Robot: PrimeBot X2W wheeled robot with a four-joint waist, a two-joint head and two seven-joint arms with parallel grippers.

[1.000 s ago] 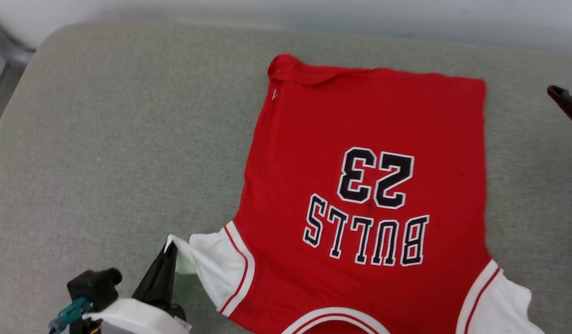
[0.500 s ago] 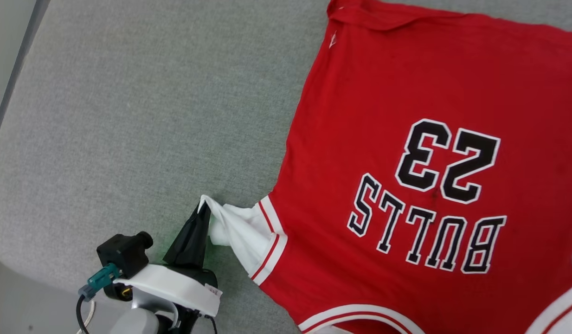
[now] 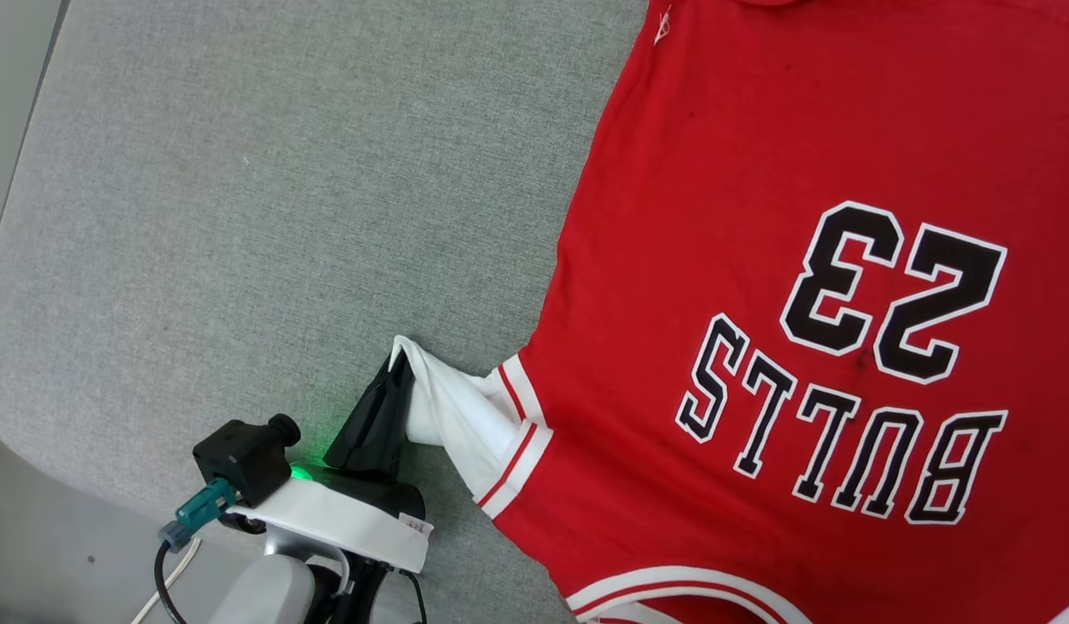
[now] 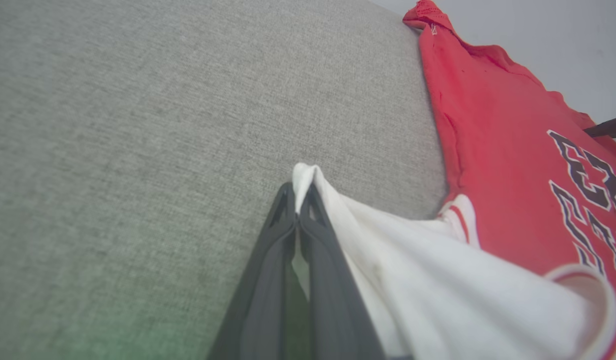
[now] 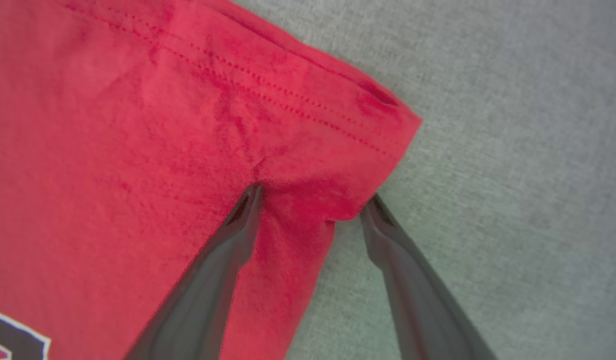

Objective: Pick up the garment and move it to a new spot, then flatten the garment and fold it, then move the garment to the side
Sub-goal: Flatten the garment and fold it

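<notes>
While the left gripper [image 4: 298, 192] is pressed shut on the outer edge of the white sleeve [image 3: 465, 416], the sleeve is drawn out sideways, away from the red body, apparently so that it can be spread flat. Cloth is pinched right at the fingertips, and a small white fold is seen poking past them. The right gripper [image 5: 313, 196] is held spread wide beside a hem corner [image 5: 387, 117]. One finger is rested on red cloth, the other on the grey cushion [image 3: 239, 217] just off the side edge, and nothing is pinched there. That straddle is judged a set-up for a grab at the corner, so the garment [image 3: 742, 217] can be tensioned from two ends. The flattening step is judged in hand; no fold has been made yet.

The garment is laid on the grey cushion, in the right part of the head view, collar end nearest the robot, hem away. The printed side is up: black white-outlined lettering [image 3: 846, 390], "BULLS" and "23", is read upside down from the head. The body is mostly flat, with light wrinkles near the hem corner. Red-and-white stripe trim [image 3: 517, 433] is seen at the sleeve seam, and a small white logo [image 3: 661, 26] near the hem.
</notes>
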